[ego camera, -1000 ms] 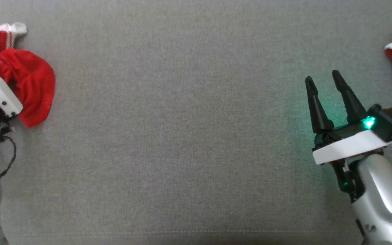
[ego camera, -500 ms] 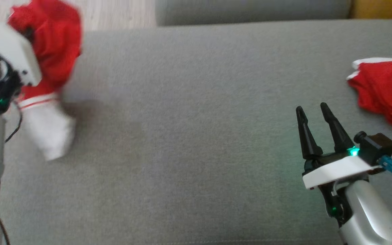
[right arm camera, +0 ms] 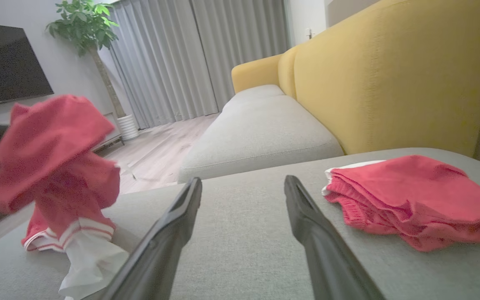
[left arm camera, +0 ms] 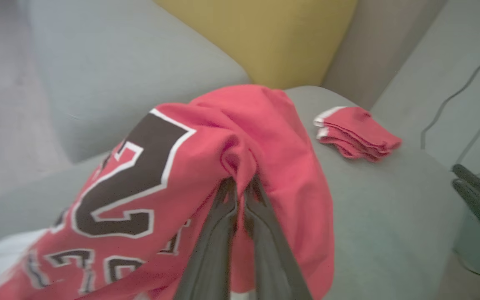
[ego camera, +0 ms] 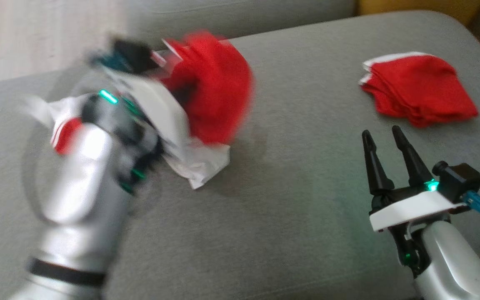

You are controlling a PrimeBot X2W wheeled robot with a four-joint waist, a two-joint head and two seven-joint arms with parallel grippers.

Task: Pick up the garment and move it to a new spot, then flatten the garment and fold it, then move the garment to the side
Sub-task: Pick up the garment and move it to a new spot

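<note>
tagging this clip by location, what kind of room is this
Most likely a home living room: a yellow sofa with grey seat cushions, a dark television, and a potted plant beside long grey curtains.

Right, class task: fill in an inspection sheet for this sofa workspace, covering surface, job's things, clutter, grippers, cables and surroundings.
Surface: grey sofa cushion, bare in the middle.
Job's things: red jersey with black numerals, bunched and lifted, its white end hanging down by the cushion.
Clutter: folded red garments stacked at the cushion's far right.
Grippers: left gripper shut on the jersey; right gripper open, empty, above the cushion.
Cables: blue-plugged cable at the right wrist.
Surroundings: yellow sofa back, television, potted plant, grey curtains, wooden floor.
</note>
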